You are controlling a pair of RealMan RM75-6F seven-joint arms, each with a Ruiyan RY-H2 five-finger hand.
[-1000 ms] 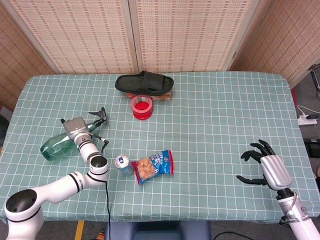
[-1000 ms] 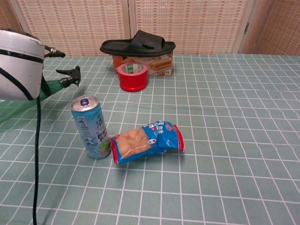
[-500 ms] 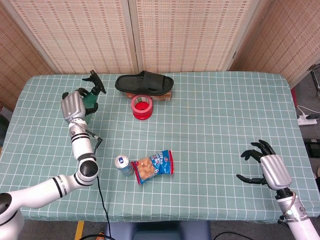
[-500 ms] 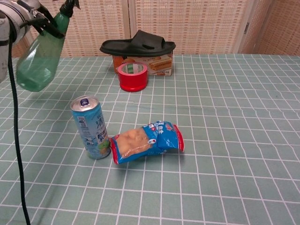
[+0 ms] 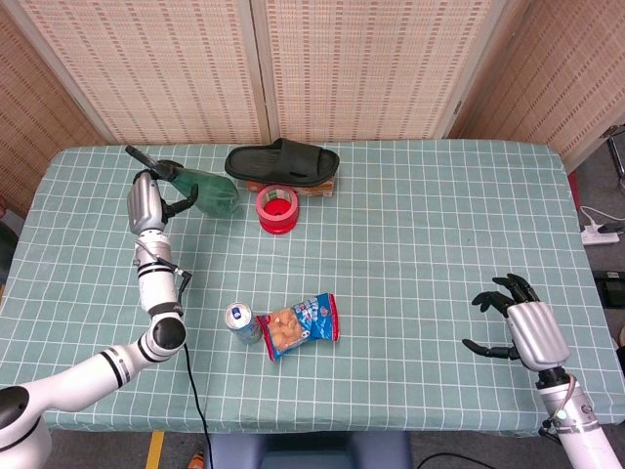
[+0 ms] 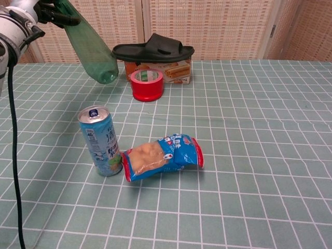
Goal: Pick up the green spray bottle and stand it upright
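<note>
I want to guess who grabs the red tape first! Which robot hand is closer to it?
Left. The left hand is up beside the red tape, holding the green spray bottle. The right hand is far off by the table's opposite near corner.

Bare cloth left of the can (image 5: 241, 321) — tape roll (image 5: 276, 209), perhaps slipper (image 5: 283, 161), crowd beyond.

Robot test setup indoors, likely lab corner. Table (image 5: 439, 195) under green checked cloth, woven reed screen panels (image 5: 352, 68) behind far edge, power strip (image 5: 601, 234) on floor past right edge, assorted household props laid out.
</note>
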